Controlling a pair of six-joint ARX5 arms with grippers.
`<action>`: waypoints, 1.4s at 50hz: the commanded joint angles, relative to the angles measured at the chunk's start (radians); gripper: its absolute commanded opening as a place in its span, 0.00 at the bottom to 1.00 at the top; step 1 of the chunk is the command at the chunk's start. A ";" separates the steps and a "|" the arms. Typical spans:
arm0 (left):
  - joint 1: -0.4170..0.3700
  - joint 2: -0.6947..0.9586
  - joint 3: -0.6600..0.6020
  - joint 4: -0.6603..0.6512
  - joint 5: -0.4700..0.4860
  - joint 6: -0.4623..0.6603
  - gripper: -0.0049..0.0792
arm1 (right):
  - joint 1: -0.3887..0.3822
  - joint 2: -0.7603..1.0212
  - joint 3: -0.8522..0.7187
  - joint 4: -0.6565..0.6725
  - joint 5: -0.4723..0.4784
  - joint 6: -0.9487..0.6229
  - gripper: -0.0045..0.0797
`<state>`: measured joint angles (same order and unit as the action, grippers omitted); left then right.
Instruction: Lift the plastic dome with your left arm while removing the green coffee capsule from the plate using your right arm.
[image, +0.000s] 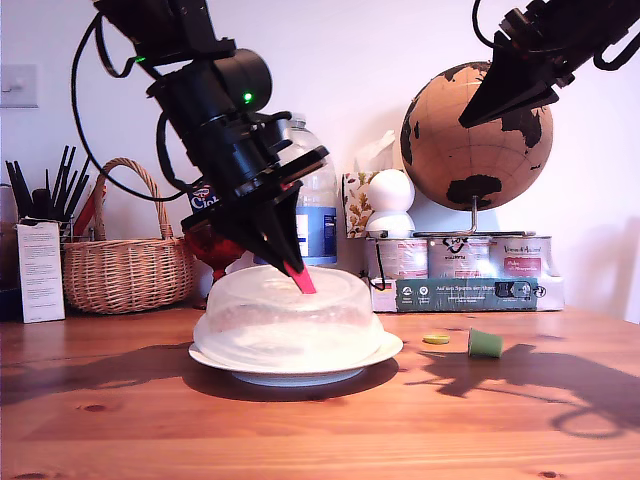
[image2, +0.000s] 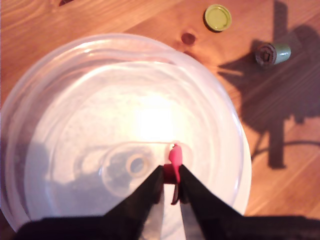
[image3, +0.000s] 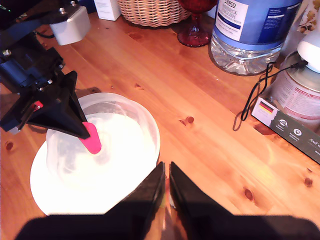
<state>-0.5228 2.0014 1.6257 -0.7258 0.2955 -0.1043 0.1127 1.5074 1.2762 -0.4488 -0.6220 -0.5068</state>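
The cloudy plastic dome (image: 285, 320) (image2: 125, 125) (image3: 100, 145) rests on the white plate (image: 380, 352) (image3: 55, 192), left of centre in the exterior view. My first gripper (image: 290, 268) (image2: 171, 172), on the all-black arm, is shut on the red-pink tab (image2: 175, 156) (image3: 91, 137) at the dome's top. The green coffee capsule (image: 485, 343) (image2: 272, 53) lies on the bare table, to the plate's right in the exterior view. My second gripper (image: 468, 120) (image3: 166, 169) hangs high at the exterior view's upper right, shut and holding nothing. What lies under the dome is too blurred to tell.
A small flat yellow-green disc (image: 436, 338) (image2: 217, 17) lies between plate and capsule. Along the back stand a wicker basket (image: 125, 262), a red glass (image3: 196, 22), a water bottle (image: 315, 205), tins (image: 470, 258) and a globe (image: 478, 135).
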 joint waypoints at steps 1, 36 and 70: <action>-0.011 0.024 0.000 -0.015 0.000 0.000 0.03 | -0.002 -0.002 -0.013 0.001 -0.007 -0.018 0.04; -0.030 0.024 0.131 -0.188 0.010 0.018 0.03 | -0.002 -0.002 -0.013 0.011 -0.008 -0.021 0.04; -0.043 0.050 0.130 -0.271 -0.027 0.045 0.03 | -0.007 -0.002 -0.013 0.019 -0.025 -0.025 0.04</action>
<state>-0.5621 2.0075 1.7683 -1.0000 0.2668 -0.0685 0.1108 1.5074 1.2762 -0.4400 -0.6407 -0.5259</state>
